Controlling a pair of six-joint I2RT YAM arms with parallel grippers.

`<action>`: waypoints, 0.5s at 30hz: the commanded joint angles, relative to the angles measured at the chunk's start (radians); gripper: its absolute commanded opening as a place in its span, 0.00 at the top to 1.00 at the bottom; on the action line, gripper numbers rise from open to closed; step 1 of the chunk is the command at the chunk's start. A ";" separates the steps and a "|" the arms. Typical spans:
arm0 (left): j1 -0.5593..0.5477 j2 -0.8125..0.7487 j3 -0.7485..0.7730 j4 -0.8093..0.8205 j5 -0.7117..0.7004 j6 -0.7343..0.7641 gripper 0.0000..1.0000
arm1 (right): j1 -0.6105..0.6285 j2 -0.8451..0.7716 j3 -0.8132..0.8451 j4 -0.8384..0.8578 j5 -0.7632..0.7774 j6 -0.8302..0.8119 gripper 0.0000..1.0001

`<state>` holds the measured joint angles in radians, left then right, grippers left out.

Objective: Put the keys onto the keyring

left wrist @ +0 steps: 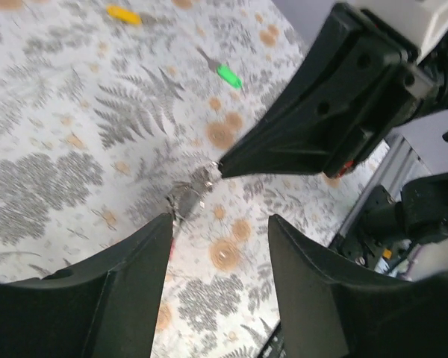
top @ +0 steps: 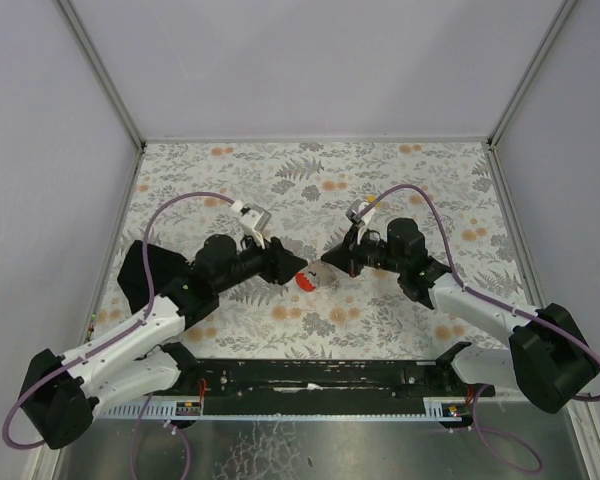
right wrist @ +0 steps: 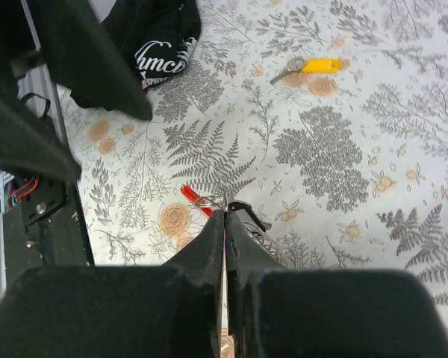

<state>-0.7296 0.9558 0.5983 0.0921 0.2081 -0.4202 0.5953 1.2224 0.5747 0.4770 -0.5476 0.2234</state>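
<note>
The keyring (top: pixel 307 283) hangs from my right gripper above mid-table, a flat red-and-grey tag (right wrist: pixel 190 197) joined to small metal rings (left wrist: pixel 193 188). My right gripper (right wrist: pixel 225 212) is shut, its tips pinching the metal ring beside the red-and-grey tag. In the left wrist view that same right gripper's tip meets the metal piece. My left gripper (left wrist: pixel 220 221) is open just beside the keyring with only tablecloth between its fingers, and a sliver of red shows at its left finger (left wrist: pixel 134 283). A green-capped key (left wrist: pixel 225 74) and a yellow-capped key (left wrist: pixel 123 13) lie farther out on the cloth. The yellow-capped key (right wrist: pixel 313 66) also shows in the right wrist view.
A floral-patterned cloth (top: pixel 280 170) covers the table, with white walls on three sides. A black rail (top: pixel 310 375) runs along the near edge between the arm bases. Both gripper tips nearly meet at the middle, left gripper (top: pixel 300 267) facing right gripper (top: pixel 327 262).
</note>
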 commanded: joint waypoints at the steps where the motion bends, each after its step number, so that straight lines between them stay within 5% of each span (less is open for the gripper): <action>1: 0.066 -0.032 -0.059 0.224 0.027 0.079 0.46 | -0.003 0.000 0.074 0.076 -0.088 -0.151 1.00; 9: 0.183 0.056 -0.166 0.557 0.289 0.102 0.46 | -0.003 0.008 0.127 0.014 -0.185 -0.353 1.00; 15: 0.193 0.105 -0.178 0.618 0.407 0.222 0.55 | -0.003 0.038 0.159 -0.015 -0.267 -0.490 1.00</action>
<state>-0.5423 1.0462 0.4252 0.5468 0.4919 -0.3035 0.5953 1.2442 0.6678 0.4473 -0.7265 -0.1307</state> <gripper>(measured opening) 0.479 0.025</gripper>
